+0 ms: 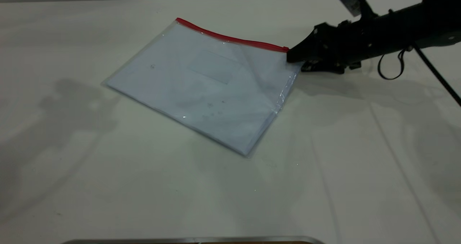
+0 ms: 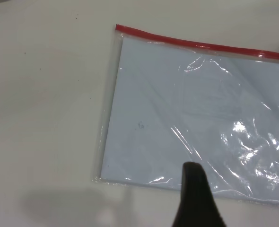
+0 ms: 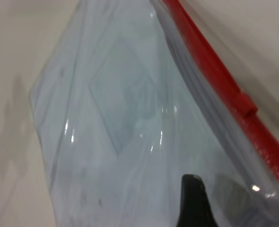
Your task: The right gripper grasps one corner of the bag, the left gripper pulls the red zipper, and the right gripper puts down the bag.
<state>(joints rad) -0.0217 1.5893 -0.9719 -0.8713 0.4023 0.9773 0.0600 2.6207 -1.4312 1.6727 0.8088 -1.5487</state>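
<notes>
Bag point(image 1: 201, 85): a flat clear pouch with white paper inside, laid on the white table point(image 1: 360, 164), turned at a slant
Red zipper point(image 1: 230, 38): a thin red strip seen along the far long edge of the bag
Slider tab point(image 3: 246, 105): a small red bump seen on the strip in the right wrist view
Corner point(image 1: 290, 53): the end of the red strip nearest the right arm — lifted a little off the table
Right gripper point(image 1: 293, 58): pinched on that corner
Left gripper point(image 2: 194, 189): only one black fingertip is seen, held over the bag's plain long edge — spread or pressed together cannot be told
</notes>
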